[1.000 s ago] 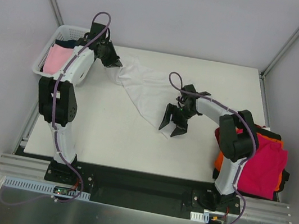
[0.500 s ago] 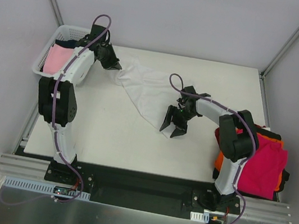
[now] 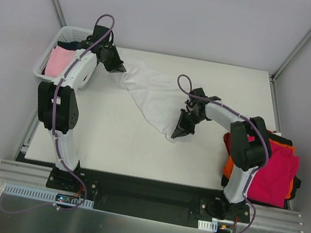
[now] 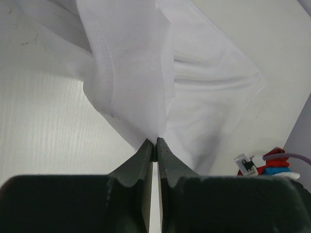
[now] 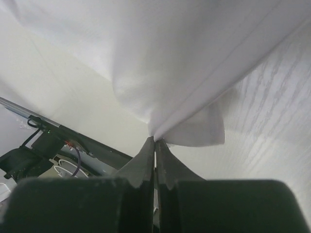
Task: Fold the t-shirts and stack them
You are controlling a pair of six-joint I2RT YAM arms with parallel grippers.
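Observation:
A white t-shirt (image 3: 154,94) lies stretched across the table from far left toward the middle. My left gripper (image 3: 121,68) is shut on its far-left edge; the left wrist view shows the white cloth (image 4: 146,73) pinched at the tips of my left gripper (image 4: 156,142). My right gripper (image 3: 176,133) is shut on the shirt's near corner, and the right wrist view shows the cloth (image 5: 184,73) bunching into the closed tips of my right gripper (image 5: 155,141). A pale pink shirt (image 3: 59,61) lies in the basket. Magenta-red (image 3: 277,171) and orange (image 3: 229,166) shirts are piled at the right.
The white lattice basket (image 3: 59,38) stands at the table's far left corner, beside my left arm. The pile of shirts overhangs the table's right edge beside my right arm's base. The frame's uprights (image 3: 300,42) rise at the back corners.
My right gripper has closed from open onto the near corner of the white shirt and turned slightly. The left gripper has kept its hold and barely moved.

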